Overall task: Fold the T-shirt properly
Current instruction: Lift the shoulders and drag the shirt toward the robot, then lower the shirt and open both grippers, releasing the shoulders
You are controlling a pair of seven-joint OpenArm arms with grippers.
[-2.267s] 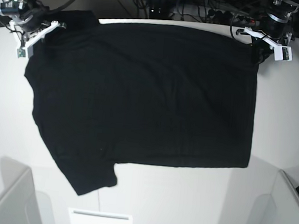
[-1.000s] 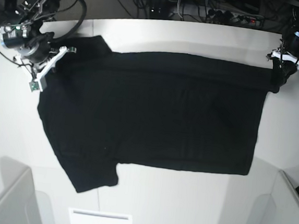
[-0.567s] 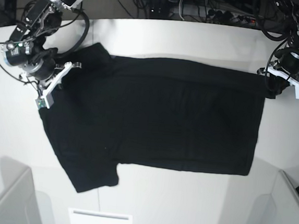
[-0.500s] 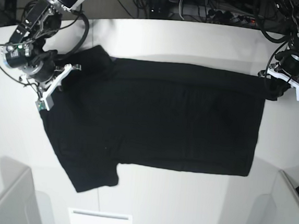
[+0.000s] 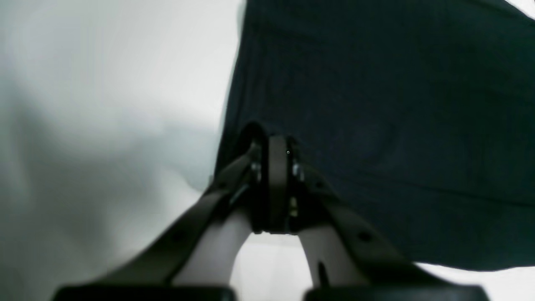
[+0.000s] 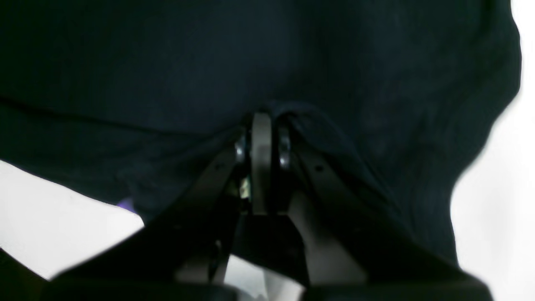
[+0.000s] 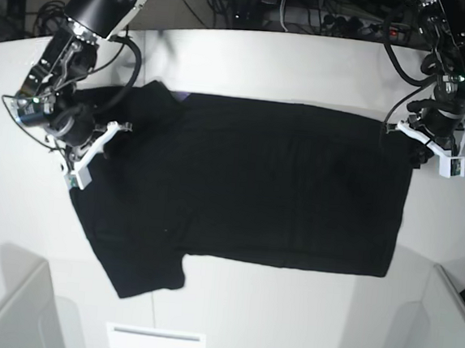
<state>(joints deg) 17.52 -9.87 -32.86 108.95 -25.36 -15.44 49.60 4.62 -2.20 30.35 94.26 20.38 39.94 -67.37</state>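
I have the left gripper (image 5: 273,144) pinched tight on the T-shirt (image 7: 248,183), its jaws together with a fold of black cloth bunched between them right at the shirt's corner edge. The right gripper (image 6: 261,121) is clamped the same way on the T-shirt's opposite end, close to the sleeve, and cloth puckers up around its tips. I hold both corners of one long edge so that the edge travels as a straight line and the fabric does not sag in the middle.

Out from the grips, the T-shirt lies plain side up, spread across the white table (image 7: 250,62), with the held edge toward the table's far side and the loose sleeve toward its near side. A sliver of purple (image 6: 125,205) peeks from under the cloth beside the right gripper, so the print faces down. I judge the lengthwise fold is under way, not yet laid.
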